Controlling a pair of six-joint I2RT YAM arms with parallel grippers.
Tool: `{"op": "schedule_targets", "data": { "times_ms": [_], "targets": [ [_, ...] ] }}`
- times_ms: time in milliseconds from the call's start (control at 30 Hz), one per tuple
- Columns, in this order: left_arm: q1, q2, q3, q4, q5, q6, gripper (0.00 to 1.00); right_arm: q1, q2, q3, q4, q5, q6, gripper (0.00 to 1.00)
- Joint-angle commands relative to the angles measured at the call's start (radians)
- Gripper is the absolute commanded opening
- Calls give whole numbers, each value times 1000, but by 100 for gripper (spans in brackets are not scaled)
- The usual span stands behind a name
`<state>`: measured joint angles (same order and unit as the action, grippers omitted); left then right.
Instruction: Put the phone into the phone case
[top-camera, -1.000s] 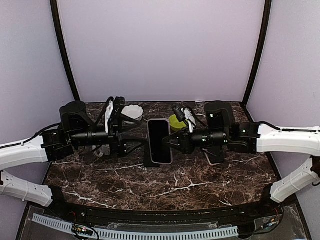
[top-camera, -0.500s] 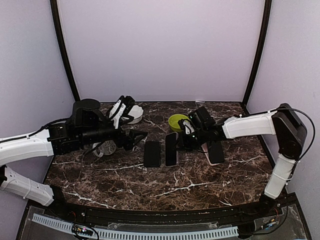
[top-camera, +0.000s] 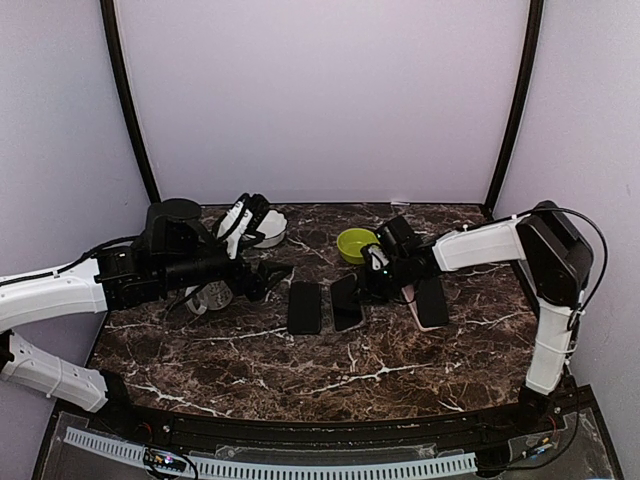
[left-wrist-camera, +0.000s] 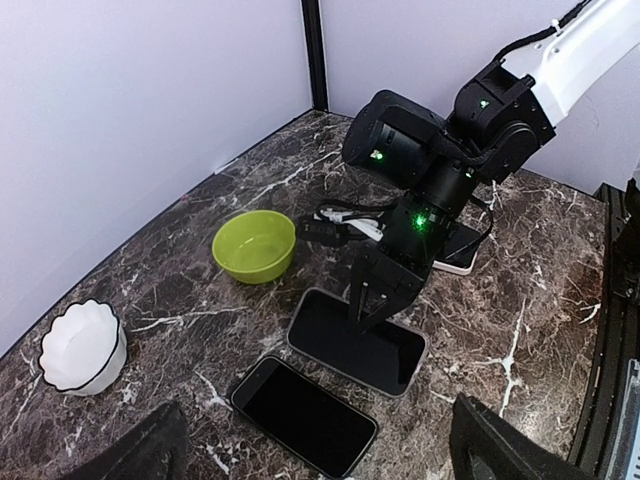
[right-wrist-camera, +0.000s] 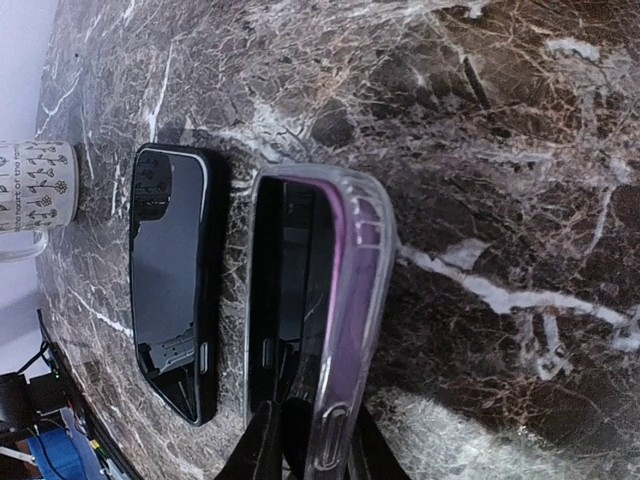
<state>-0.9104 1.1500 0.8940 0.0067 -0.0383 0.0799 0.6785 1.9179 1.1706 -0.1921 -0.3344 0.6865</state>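
While the left pincer (left-wrist-camera: 318, 448) hangs with its jaws spread wide and nothing between them, the flat, glossy black rectangular phone (left-wrist-camera: 305, 415) lies face up just ahead of those jaws on the dark, white-veined marble tabletop (left-wrist-camera: 520, 330). Its long axis is laid slantwise, closer to the line joining the two fingers than to the line of approach. A turn of the wrist is therefore judged necessary before the narrow width can be spanned. Just beyond the phone, beside it and nearly parallel, the clear, purple-tinged flexible phone case (left-wrist-camera: 355, 340) is seen. The long side of the case nearest the right pincer (right-wrist-camera: 310, 450) is straddled by that pincer's close-set fingers (right-wrist-camera: 262, 445); whether it is gripped or merely flanked cannot be told. The right pincer is judged the nearer to the phone.
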Motion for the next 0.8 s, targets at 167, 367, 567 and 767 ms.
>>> {"op": "schedule_targets", "data": {
  "times_ms": [167,367,567,767],
  "targets": [
    [7,-19,-1,-1,-2,16,93,1,15,-41,-15,139,59,26],
    [9,-19,-1,-2,-4,18,93,34,-44,-112,15,195,121,46],
    [9,-21,-1,-1,0,20,93,92,-81,-118,-69,261,125,49],
    [10,-20,-3,-1,-3,22,93,138,-96,-165,-42,244,174,46]
  ]
}}
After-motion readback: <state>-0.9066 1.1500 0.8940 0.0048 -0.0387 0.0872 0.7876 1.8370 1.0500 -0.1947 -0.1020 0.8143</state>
